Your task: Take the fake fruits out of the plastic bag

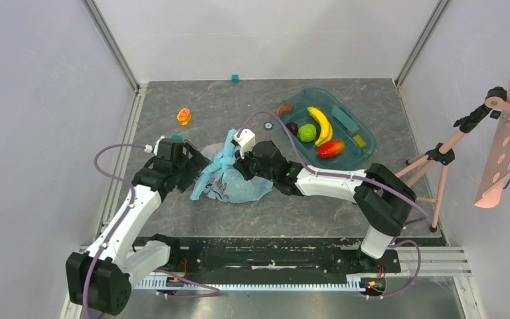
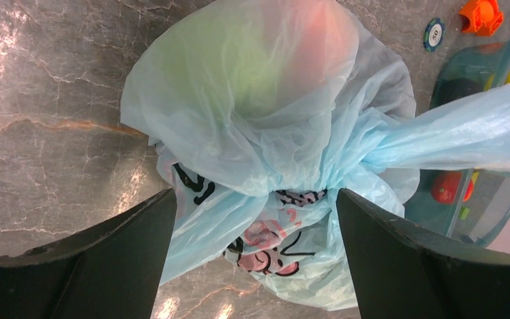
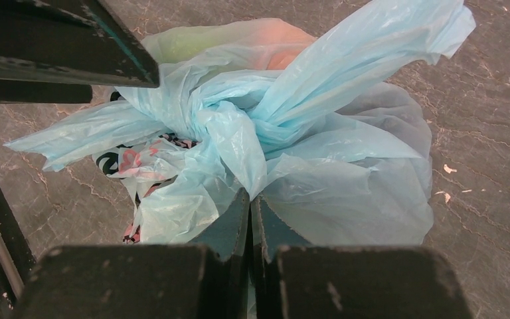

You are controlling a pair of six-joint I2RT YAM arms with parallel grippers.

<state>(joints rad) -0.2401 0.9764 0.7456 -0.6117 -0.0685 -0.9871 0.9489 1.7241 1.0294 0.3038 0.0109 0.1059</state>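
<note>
Grey marbled table [image 1: 292,206], white panel walls on three sides. Bag [image 1: 229,179] is lying mid-table, gathered tight at the middle, handles sticking out. Through the film a green fruit [image 2: 239,60] and a pinkish-orange fruit [image 2: 319,33] are being seen, both inside the bag. Bag is being straddled by the left gripper [image 2: 254,196]: jaws wide apart, one finger on each side, nothing gripped. Right gripper [image 3: 249,199] is being pressed against the bag's opposite side, jaws closed together, tips touching the film; whether film is pinched cannot be told. Tray [image 1: 372,136] is sitting back right, well apart, banana [image 1: 321,124] in it.
</note>
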